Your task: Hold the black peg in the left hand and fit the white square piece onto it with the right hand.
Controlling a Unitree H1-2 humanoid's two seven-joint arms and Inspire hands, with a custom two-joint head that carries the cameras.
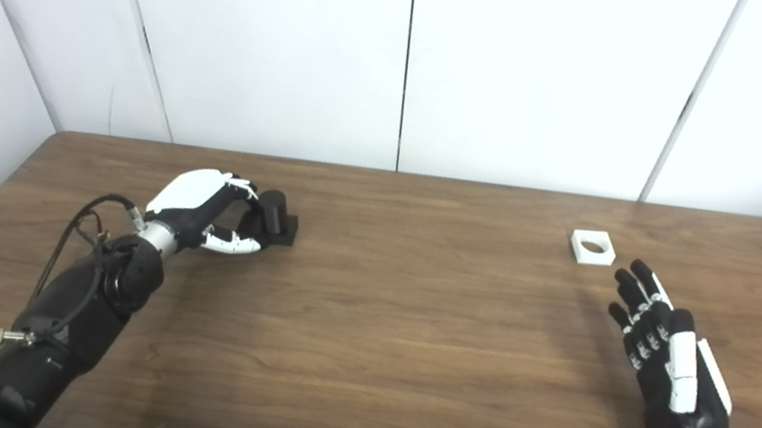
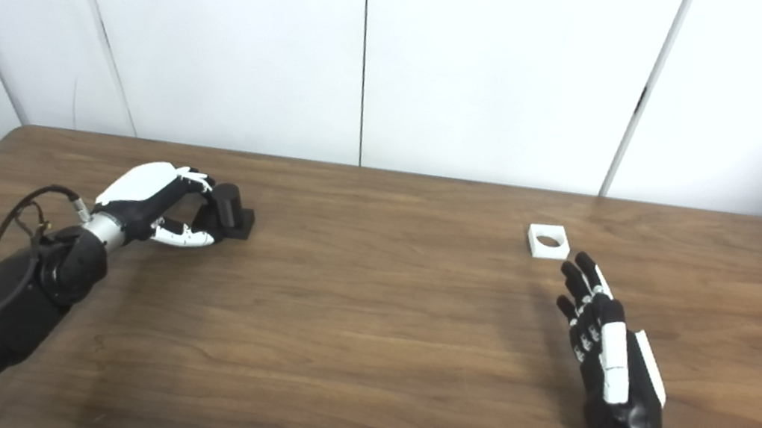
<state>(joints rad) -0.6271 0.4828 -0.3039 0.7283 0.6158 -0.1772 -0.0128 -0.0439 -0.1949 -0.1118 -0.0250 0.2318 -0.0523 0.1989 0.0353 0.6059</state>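
1. The left hand (image 1: pixel 204 206) curls its fingers (image 1: pixel 242 245) around the black peg (image 1: pixel 273 210), thumb below and the rest above. Whether they already press the peg or only cup it cannot be told from either view.
2. The peg stands upright on its dark square base, which sits on the desk (image 1: pixel 393 337) at the far left, directly ahead of the left fingertips.
3. The right hand (image 2: pixel 605 353) is empty, palm side turned inward, its fingers (image 2: pixel 579 278) straight and slightly fanned, pointing away from the robot.
4. The white square piece (image 2: pixel 548 240) lies flat on the desk, its round hole facing up, just beyond the right fingertips and a little to their left, not touching them.
5. The right hand is much nearer the white piece; the left arm is well apart from it, across the bare middle of the desk.
6. Judged from this layout, the next move is a short forward reach by the right hand, angled slightly inward.
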